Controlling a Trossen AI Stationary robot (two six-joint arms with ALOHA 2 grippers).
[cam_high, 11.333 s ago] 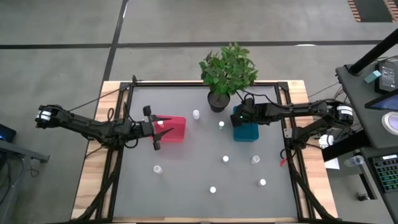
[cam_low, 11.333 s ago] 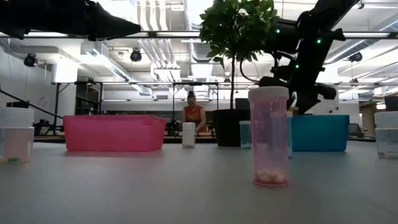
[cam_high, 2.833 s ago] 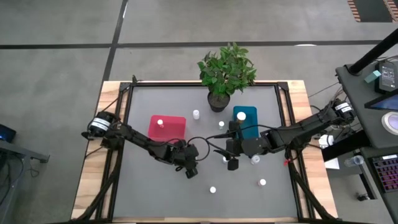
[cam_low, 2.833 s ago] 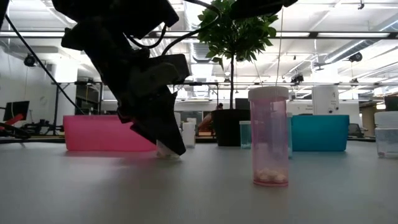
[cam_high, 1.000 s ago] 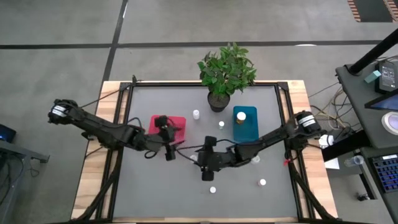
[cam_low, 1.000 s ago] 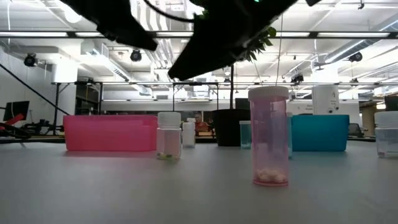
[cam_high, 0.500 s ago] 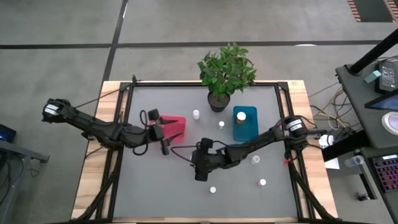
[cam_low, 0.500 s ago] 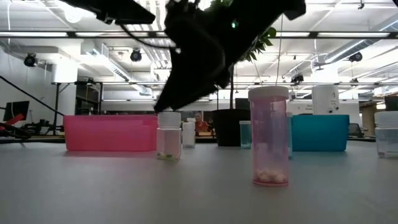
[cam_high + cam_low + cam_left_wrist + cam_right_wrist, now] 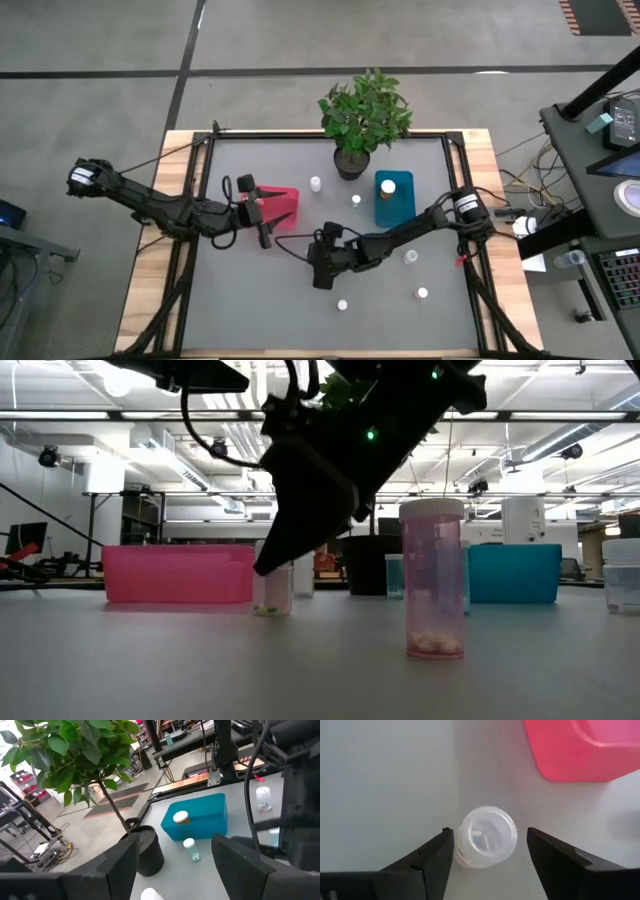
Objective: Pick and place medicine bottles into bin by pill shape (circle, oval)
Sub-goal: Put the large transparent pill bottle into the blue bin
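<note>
The right end effector [image 9: 487, 852] has dropped lower around a small bottle [image 9: 485, 837], fingers spread, not yet gripping; the left end effector [image 9: 172, 855], also released, hovers by the red bin [image 9: 283, 206].

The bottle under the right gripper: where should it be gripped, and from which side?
Grip the bottle across its round cap, coming straight down. It stands upright on the table, and the open right gripper already straddles it, a finger on either side.
</note>
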